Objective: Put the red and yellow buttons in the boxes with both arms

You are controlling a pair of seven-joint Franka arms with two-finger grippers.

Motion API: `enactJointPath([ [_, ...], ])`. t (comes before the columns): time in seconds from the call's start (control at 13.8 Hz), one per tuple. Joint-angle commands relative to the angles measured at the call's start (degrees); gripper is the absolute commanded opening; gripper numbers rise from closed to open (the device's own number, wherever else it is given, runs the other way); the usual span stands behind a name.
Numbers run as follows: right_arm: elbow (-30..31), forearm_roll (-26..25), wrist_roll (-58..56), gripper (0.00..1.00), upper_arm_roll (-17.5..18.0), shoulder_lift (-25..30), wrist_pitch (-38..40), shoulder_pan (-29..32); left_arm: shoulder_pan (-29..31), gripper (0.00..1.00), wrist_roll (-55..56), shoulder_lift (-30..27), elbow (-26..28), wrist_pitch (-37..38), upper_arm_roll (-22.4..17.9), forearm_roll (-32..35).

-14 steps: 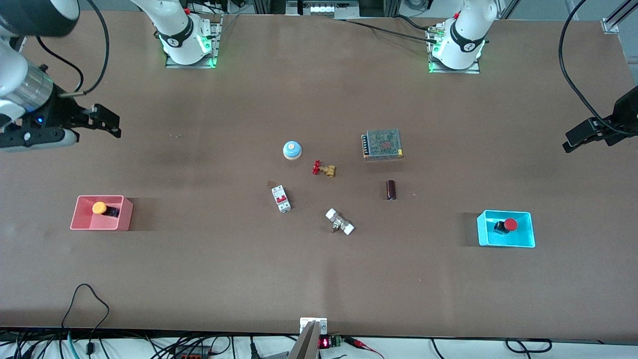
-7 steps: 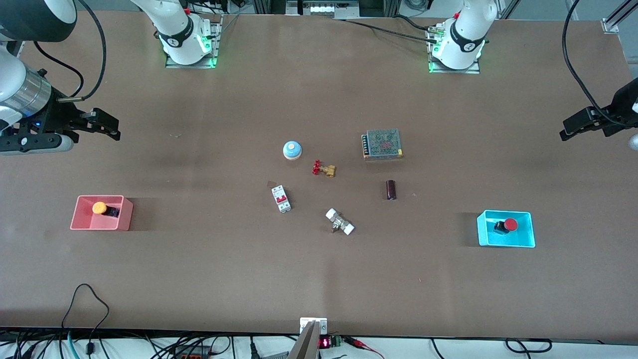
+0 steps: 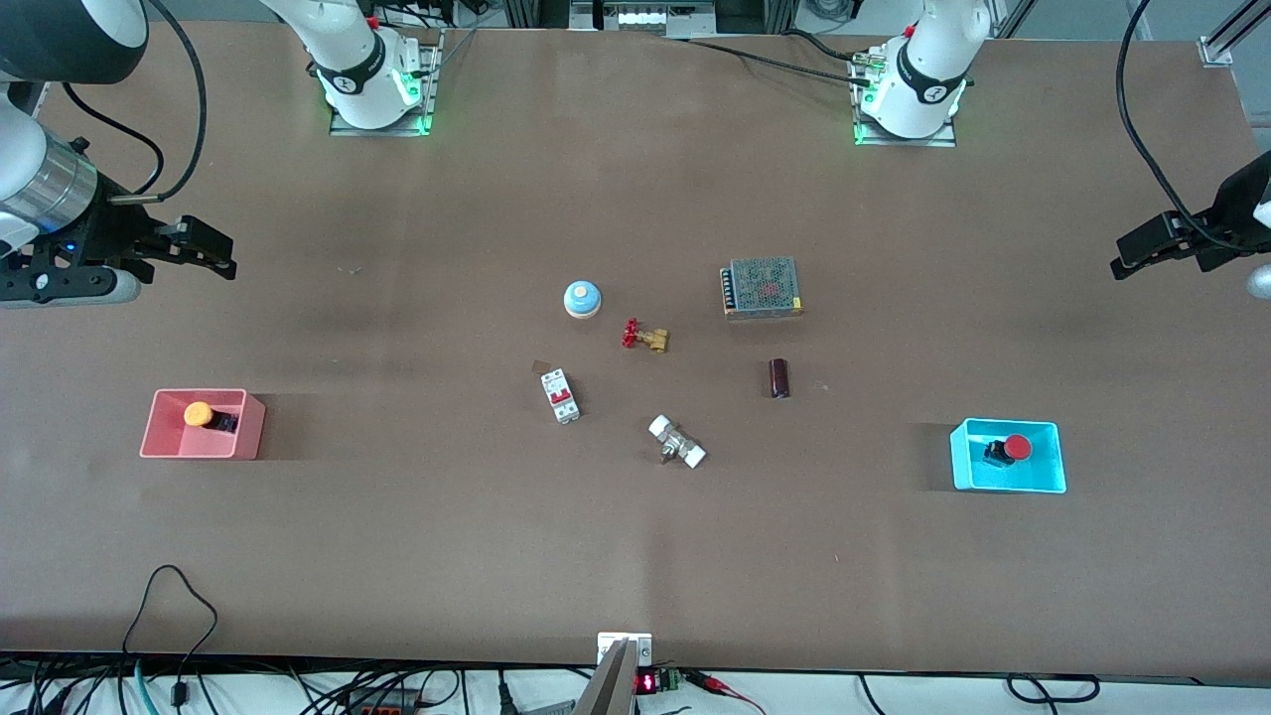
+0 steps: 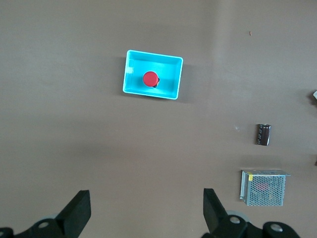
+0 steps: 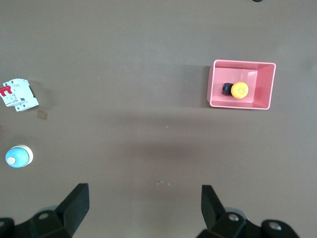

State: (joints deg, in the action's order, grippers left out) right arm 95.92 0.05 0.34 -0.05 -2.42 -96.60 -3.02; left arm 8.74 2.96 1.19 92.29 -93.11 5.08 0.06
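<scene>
The orange-yellow button [image 3: 199, 414] lies in the salmon-pink box [image 3: 164, 444] at the right arm's end of the table; both show in the right wrist view, button [image 5: 240, 90] and box [image 5: 216, 102]. The red button [image 3: 1016, 448] lies in the cyan box [image 3: 1003, 486] at the left arm's end; both show in the left wrist view, button [image 4: 150, 79] and box [image 4: 148, 94]. My right gripper [image 3: 213, 250] is open and empty, high over bare table at the right arm's end. My left gripper [image 3: 1137, 256] is open and empty, high over bare table at the left arm's end.
In the table's middle lie a light-blue dome [image 3: 583, 298], a brass valve with red handwheel [image 3: 643, 336], a white circuit breaker [image 3: 560, 395], a white-ended fitting [image 3: 677, 442], a dark cylinder [image 3: 779, 377] and a grey mesh-topped unit [image 3: 762, 286].
Only the left gripper has shifted slightly. The buttons and boxes have not moved.
</scene>
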Motion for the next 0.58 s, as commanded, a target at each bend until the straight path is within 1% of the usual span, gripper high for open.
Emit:
enactJointPath([
  [0.0,-0.83,-0.4,0.72,1.0,0.66,0.4,2.37,1.52,-0.91,1.0,0.2,0.04,-0.53,-0.76,-0.95,-0.85],
  [0.07,-1.0,-0.4,1.15,1.0,0.66,0.4,2.64,1.35,-3.18,1.0,0.2,0.04,-0.53,-0.76,-3.13,-0.77],
  [0.15,-1.09,-0.4,1.16,1.0,0.66,0.4,3.17,1.26,-7.12,1.0,0.2,0.04,-0.62,-0.76,-6.54,-0.76],
  [0.22,-1.09,-0.4,1.16,1.0,0.66,0.49,3.34,1.26,-8.64,1.0,0.2,0.22,-0.79,-1.19,-8.14,-0.76],
  [0.51,-1.18,-0.4,1.16,1.0,0.57,0.4,3.26,1.35,-8.48,1.0,0.29,1.1,-1.06,-1.81,-8.07,-0.68],
])
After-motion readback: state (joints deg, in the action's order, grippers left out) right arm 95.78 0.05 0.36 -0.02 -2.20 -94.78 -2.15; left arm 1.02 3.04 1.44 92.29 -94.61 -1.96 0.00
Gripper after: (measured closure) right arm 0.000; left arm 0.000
